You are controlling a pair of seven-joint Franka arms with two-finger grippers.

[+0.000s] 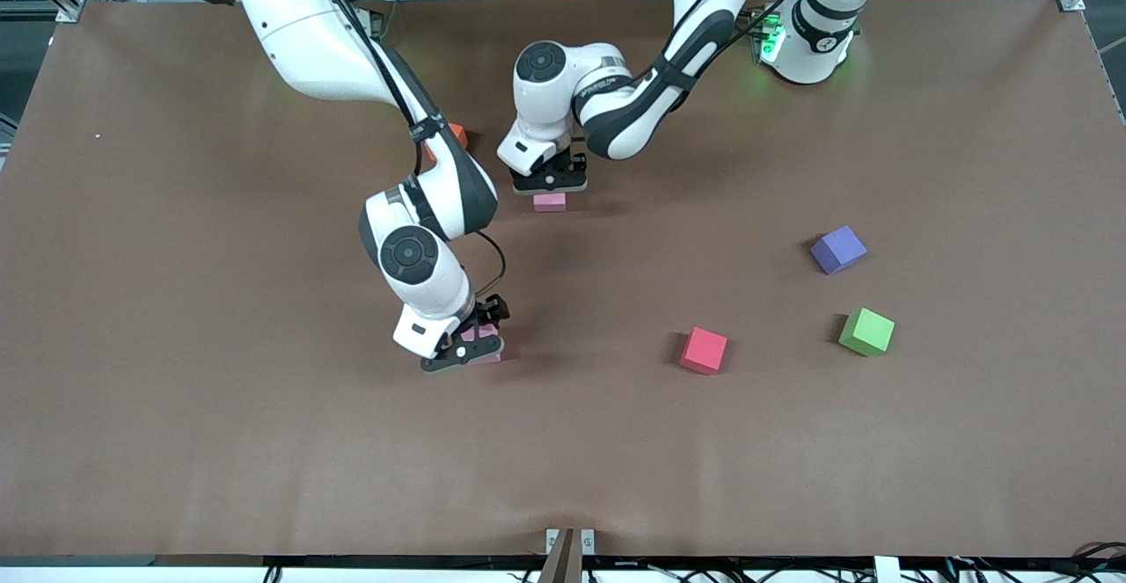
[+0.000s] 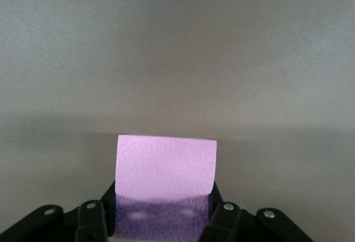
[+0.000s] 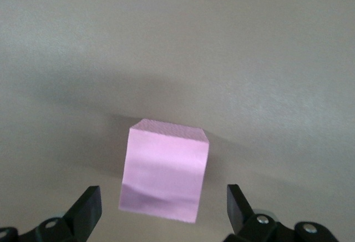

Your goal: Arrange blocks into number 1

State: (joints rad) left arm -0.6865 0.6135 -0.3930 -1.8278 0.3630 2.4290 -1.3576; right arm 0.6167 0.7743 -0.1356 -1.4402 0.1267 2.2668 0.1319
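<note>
Left gripper (image 1: 552, 185) is down near the middle of the table (image 1: 176, 442), jaws clamped on a pink block (image 1: 550, 202). In the left wrist view that block (image 2: 165, 170) sits squarely between the black fingers (image 2: 91, 220), both sides pinched, its lower part in shadow.

Right gripper (image 1: 464, 350) is low over a second pink block (image 1: 482, 337), nearer the front camera than the first. Jaws stand wide apart. Right wrist view shows this block (image 3: 165, 170) centred between the fingertips (image 3: 86, 208), with a clear gap on each side, not touched, and slightly rotated against the jaw line.

Front view hides most of both pink blocks under the grippers; the wrist views give the full faces. Only the front view shows the loose blocks: red block (image 1: 704, 350), green block (image 1: 866, 331) and purple block (image 1: 837, 249), all toward the left arm's end, well apart from each other. An orange block (image 1: 456, 134) peeks out beside the right arm, mostly hidden by it.
</note>
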